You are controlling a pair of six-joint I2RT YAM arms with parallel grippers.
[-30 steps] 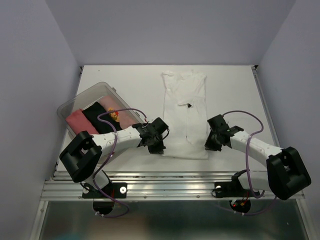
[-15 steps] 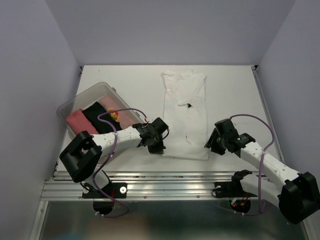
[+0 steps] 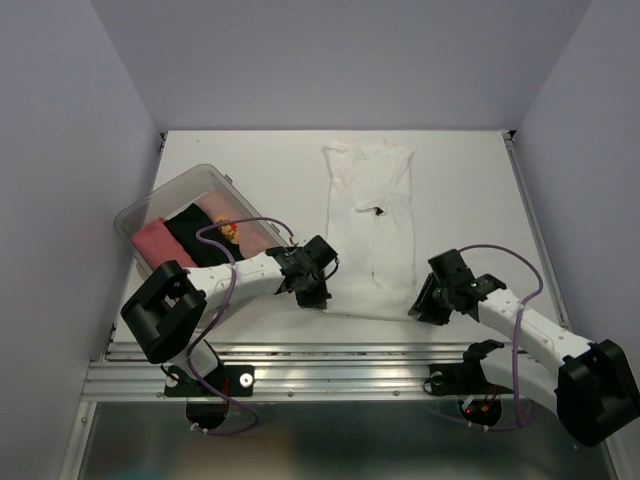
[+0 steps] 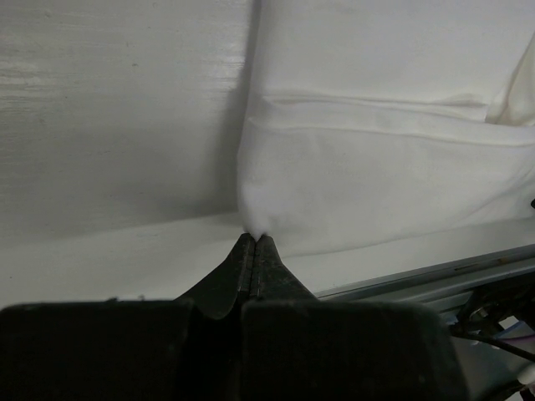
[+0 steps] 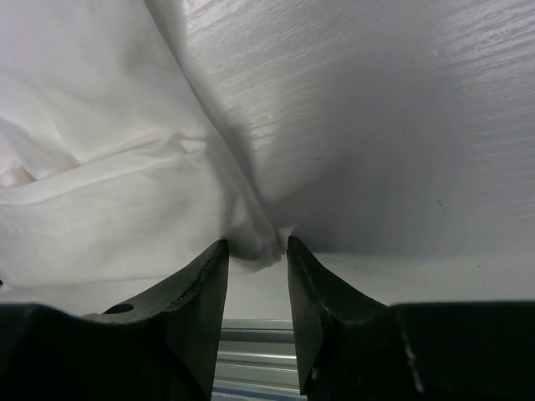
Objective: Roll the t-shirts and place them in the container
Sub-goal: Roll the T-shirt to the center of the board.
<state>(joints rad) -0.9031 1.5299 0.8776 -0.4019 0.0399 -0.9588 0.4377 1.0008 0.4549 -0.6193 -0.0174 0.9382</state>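
Observation:
A white t-shirt (image 3: 370,225) lies folded into a long strip down the middle of the table, collar at the far end. My left gripper (image 3: 323,297) (image 4: 255,238) is shut on its near left corner, and the hem (image 4: 376,167) runs off to the right. My right gripper (image 3: 419,306) (image 5: 256,244) stands open at the near right corner. A small bunch of the white cloth (image 5: 100,167) sits between its fingertips, and the jaws are apart, not pinching it. More t-shirts, salmon-pink (image 3: 155,240), black (image 3: 195,235) and pale with a print (image 3: 240,232), lie in the tub.
A clear plastic tub (image 3: 160,195) stands at the left of the table, just behind my left arm. The table's metal front rail (image 3: 330,375) runs close under both grippers. Purple walls close in the left, right and back sides.
My right gripper has opened from shut and slid toward the near edge, down to the shirt's near right corner. The left gripper has stayed put, still pinching its corner.

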